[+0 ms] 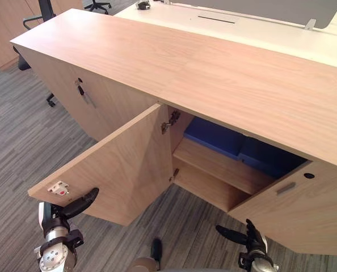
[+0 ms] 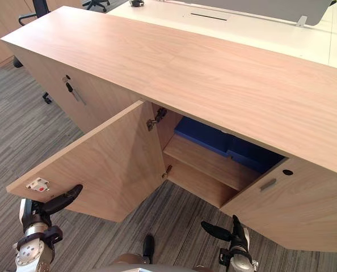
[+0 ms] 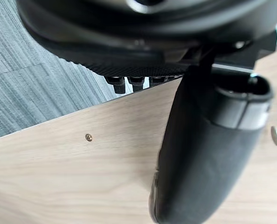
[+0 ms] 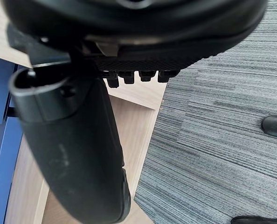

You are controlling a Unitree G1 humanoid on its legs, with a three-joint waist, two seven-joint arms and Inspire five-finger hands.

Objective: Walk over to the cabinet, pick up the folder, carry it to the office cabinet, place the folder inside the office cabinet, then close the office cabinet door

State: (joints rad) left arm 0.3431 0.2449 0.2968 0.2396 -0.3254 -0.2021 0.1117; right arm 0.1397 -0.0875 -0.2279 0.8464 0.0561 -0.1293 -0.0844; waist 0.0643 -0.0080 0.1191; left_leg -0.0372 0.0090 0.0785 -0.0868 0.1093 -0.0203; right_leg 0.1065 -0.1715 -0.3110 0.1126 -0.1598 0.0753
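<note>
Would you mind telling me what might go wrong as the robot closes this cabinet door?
The left hand sits by the free edge of the open door; a push there could slip off the edge. The right hand hangs low before the opening of the cabinet, where the swinging door might clip it.

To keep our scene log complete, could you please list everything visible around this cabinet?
office cabinet: one, light wood, long, across the middle
open door: one, light wood, swung wide on the robot's left
second door: one, light wood, closed on the right
upper shelf: one, light wood, inside the opening
folder: blue, lying on the upper shelf; count unclear
desk: one, white, behind the cabinet
office chairs: two, black, far left, partly seen
carpet: grey, striped, underfoot
left hand: dark, open, by the open door's outer edge
right hand: dark, open, low before the second door
</note>
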